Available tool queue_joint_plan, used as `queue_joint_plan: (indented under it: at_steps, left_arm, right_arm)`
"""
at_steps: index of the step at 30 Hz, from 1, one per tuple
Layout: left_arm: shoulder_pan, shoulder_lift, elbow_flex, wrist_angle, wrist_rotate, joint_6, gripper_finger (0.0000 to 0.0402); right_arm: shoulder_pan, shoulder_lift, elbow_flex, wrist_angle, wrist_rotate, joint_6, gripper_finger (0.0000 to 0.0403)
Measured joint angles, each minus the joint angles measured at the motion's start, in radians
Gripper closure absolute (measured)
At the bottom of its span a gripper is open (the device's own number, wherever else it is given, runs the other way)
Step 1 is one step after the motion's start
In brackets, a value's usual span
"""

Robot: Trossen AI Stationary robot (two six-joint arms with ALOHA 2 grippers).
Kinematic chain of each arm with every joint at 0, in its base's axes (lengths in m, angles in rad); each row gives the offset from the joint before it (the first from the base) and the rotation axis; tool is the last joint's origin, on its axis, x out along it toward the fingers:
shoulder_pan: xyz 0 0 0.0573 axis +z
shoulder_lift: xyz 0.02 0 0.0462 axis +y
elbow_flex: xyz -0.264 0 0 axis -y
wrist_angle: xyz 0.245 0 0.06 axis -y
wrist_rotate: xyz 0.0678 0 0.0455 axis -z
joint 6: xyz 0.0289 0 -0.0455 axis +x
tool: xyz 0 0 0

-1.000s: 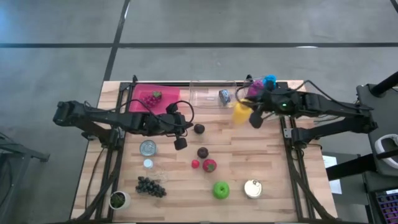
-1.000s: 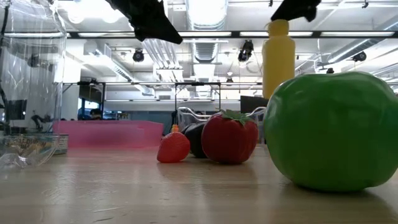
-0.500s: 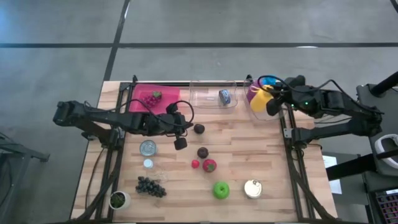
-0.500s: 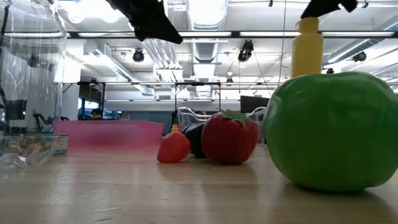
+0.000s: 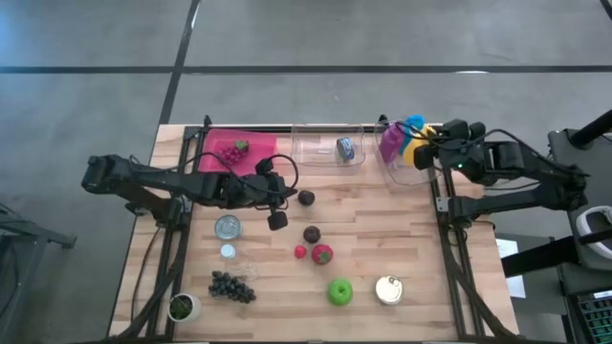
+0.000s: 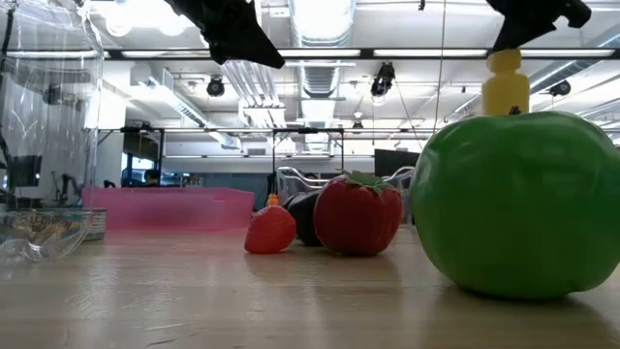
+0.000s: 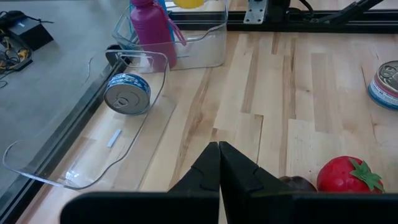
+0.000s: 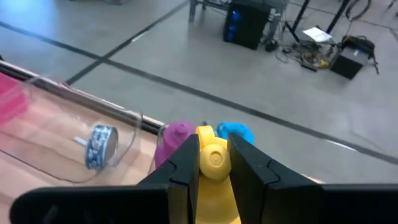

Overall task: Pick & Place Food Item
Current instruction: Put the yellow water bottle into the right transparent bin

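Note:
The yellow bottle [image 5: 417, 154] stands upright in my right gripper [image 5: 430, 156], over the clear bin [image 5: 402, 172] at the table's far right corner. It is beside the purple bottle [image 5: 390, 141] and the blue bottle [image 5: 414, 123]. In the low view the yellow bottle [image 6: 506, 87] shows behind the green apple [image 6: 523, 204], which hides its lower part. My left gripper [image 5: 277, 220] is shut and empty, hovering left of the table's middle near a dark fruit [image 5: 306, 198]. My right gripper pinches the yellow bottle between its two fingers [image 8: 186, 168], at the bottle's upper part just below the cap [image 8: 213, 158]. It comes from above, slanting in from the table's right. The bottle hangs upright; I cannot tell whether its base rests in the bin.
A pink tray [image 5: 215, 143] lies at the far left, with a clear tray [image 5: 316, 153] holding a can [image 5: 344, 146] beside it. Strawberries [image 5: 322, 254], a second dark fruit [image 5: 312, 233], two more cans [image 5: 228, 226] [image 5: 388, 290], dark grapes [image 5: 231, 287] and a small pot [image 5: 182, 307] lie nearer.
My right gripper has carried the yellow bottle from the far middle of the table toward the right and far edges, to the clear bin beside the purple and blue bottles. In the last half second it has moved the bottle further right.

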Motion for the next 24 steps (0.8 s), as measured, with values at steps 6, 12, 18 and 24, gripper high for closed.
queue_joint_plan:
  at_steps: [6,12,18,24]
  left_arm:
    - [0.0,0.0,0.0,0.0,0.0,-0.001,0.04]
    - [-0.001,0.0,0.0,0.0,0.0,-0.001,0.04]
    - [-0.001,0.0,0.0,0.0,0.0,-0.001,0.04]
    - [-0.001,0.0,0.0,0.0,0.0,-0.002,0.04]
  right_arm:
    - [-0.034,0.001,-0.07,-0.016,-0.002,0.05,0.034]
    - [-0.082,-0.002,-0.127,-0.014,-0.002,0.08,0.034]
    - [-0.111,0.0,-0.196,-0.003,-0.002,0.125,0.0339]
    - [-0.114,-0.01,-0.261,0.068,0.026,0.129,0.0339]
